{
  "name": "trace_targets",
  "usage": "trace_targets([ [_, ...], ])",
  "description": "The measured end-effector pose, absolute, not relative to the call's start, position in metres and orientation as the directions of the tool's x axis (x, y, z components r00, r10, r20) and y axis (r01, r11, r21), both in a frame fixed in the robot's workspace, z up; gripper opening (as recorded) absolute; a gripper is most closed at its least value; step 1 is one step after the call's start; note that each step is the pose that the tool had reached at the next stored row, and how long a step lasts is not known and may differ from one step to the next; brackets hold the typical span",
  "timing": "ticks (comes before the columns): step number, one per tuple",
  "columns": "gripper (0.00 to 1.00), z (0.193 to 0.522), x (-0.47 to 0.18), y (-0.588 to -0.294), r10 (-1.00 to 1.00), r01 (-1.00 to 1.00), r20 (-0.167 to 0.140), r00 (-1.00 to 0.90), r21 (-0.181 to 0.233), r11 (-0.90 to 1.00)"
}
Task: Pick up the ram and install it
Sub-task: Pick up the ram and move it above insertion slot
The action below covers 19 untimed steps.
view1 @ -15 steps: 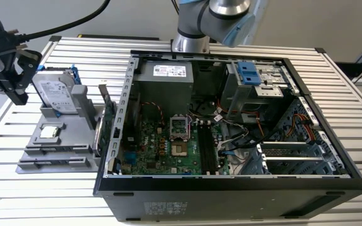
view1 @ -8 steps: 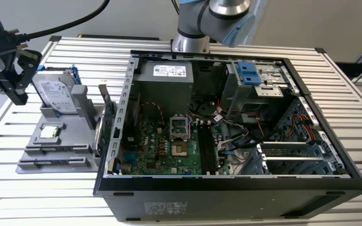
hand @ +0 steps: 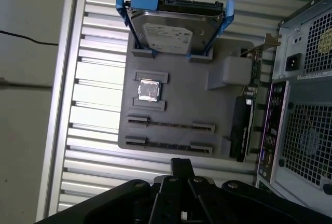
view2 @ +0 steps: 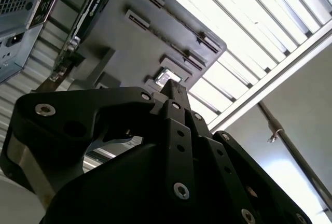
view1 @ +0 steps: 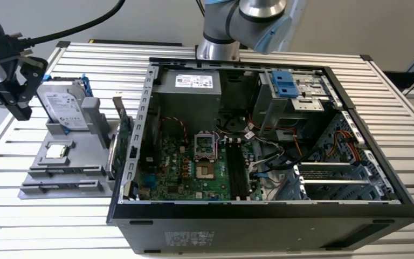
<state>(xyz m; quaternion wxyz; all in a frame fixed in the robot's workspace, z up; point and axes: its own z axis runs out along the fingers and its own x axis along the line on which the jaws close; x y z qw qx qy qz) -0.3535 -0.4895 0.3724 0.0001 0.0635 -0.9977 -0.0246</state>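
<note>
Exterior view: the claw [view1: 21,110] hangs over the worktop [view1: 379,97] at the exterior view's left, just past the grey tray [view1: 77,154] that carries the hard drive [view1: 63,108]. The open case [view1: 264,216] lies toward the exterior view's right, and the tray and the upright green card [view1: 124,135] stand between it and the claw. The tray's two long holders [view1: 67,181] each hold a thin ram stick on edge. On the motherboard [view1: 171,172], the memory slots [view1: 237,167] show as dark strips beside the processor socket [view1: 205,154]. Their long axis runs from the case's near wall toward its far wall, crosswise to the tray's holders. I judge that the ram to pick up sits in the tray's holders, well apart from the claw, though I cannot tell a seated stick from an empty slot on the motherboard.

Second wrist view: the claw's [view2: 171,85] tips meet with no gap and nothing pinched between them. Beyond them lies the tray [view2: 119,42], its long holders with ram sticks standing in them.

First wrist view: past the closed claw [hand: 181,163], both holders [hand: 171,124] carry thin ram sticks next to a small square chip [hand: 149,90]. The hard drive [hand: 166,32] stands at the tray's far end, and the green card [hand: 241,125] lines the side nearest the case [hand: 306,105]. The claw is nearer the tray than the slots.
</note>
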Motion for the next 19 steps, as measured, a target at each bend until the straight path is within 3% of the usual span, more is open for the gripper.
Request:
trace_targets([
  [19, 0.00, 0.3724, -0.3536, -0.4895, -0.151, -0.151, -0.003, -0.989, 0.049, 0.987],
])
